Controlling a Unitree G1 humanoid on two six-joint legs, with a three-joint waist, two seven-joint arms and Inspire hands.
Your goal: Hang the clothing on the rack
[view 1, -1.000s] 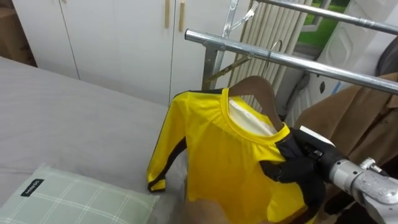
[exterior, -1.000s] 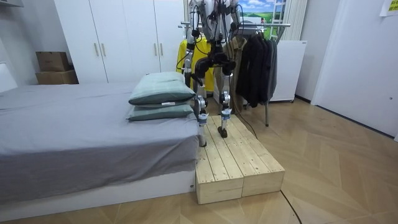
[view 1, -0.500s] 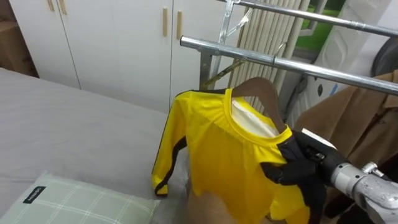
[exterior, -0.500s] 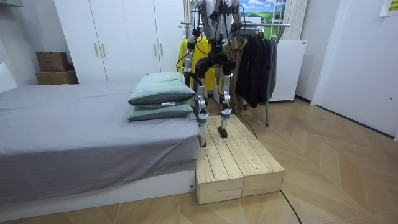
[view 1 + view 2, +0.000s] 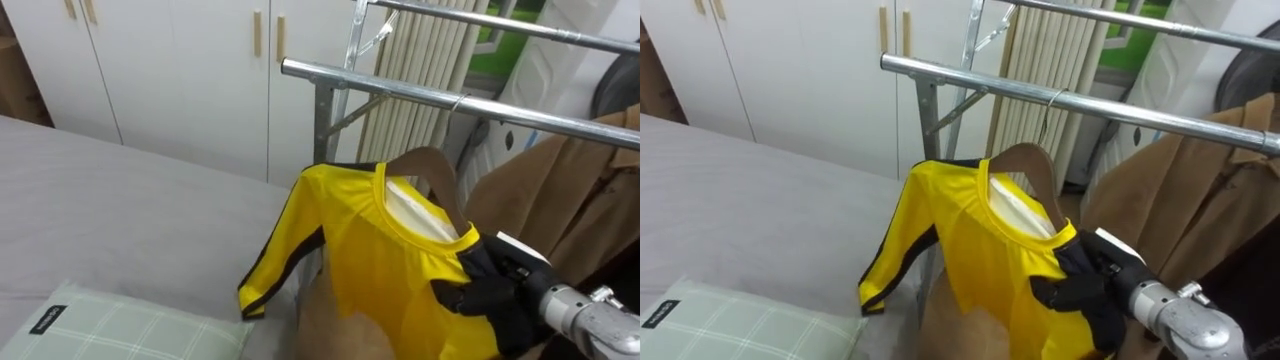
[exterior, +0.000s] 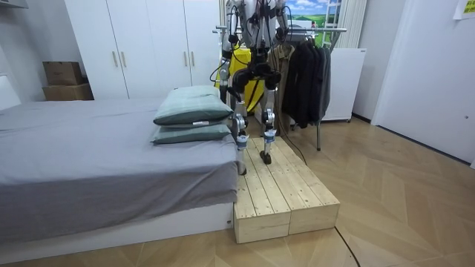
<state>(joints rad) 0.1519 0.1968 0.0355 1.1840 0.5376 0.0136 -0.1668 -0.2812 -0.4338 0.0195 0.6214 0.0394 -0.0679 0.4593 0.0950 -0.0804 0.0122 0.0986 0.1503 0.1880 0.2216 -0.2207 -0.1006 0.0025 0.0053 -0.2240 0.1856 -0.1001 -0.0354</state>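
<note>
A yellow shirt (image 5: pixel 390 270) with black trim hangs on a brown wooden hanger (image 5: pixel 432 165). The hanger's wire hook (image 5: pixel 457 100) reaches up to the steel rail (image 5: pixel 380 85) of the clothes rack and seems to rest on it. My right hand (image 5: pixel 495 292), dark-fingered, comes in from the lower right. It is shut on the shirt's right shoulder and the hanger end under it. One sleeve droops toward the bed. In the room view I stand on a wooden platform (image 6: pixel 278 185) between the bed and the rack.
A brown coat (image 5: pixel 565 195) hangs on the rail to the right, and dark garments (image 6: pixel 304 74) further along. A grey bed (image 5: pixel 120 200) with a green checked pillow (image 5: pixel 120 325) lies at my left. White wardrobe doors (image 5: pixel 180 70) stand behind.
The shirt and hanger have shifted right toward the rack and a little lower. The hook has come down from above the rail onto it. The head camera has also shifted slightly.
</note>
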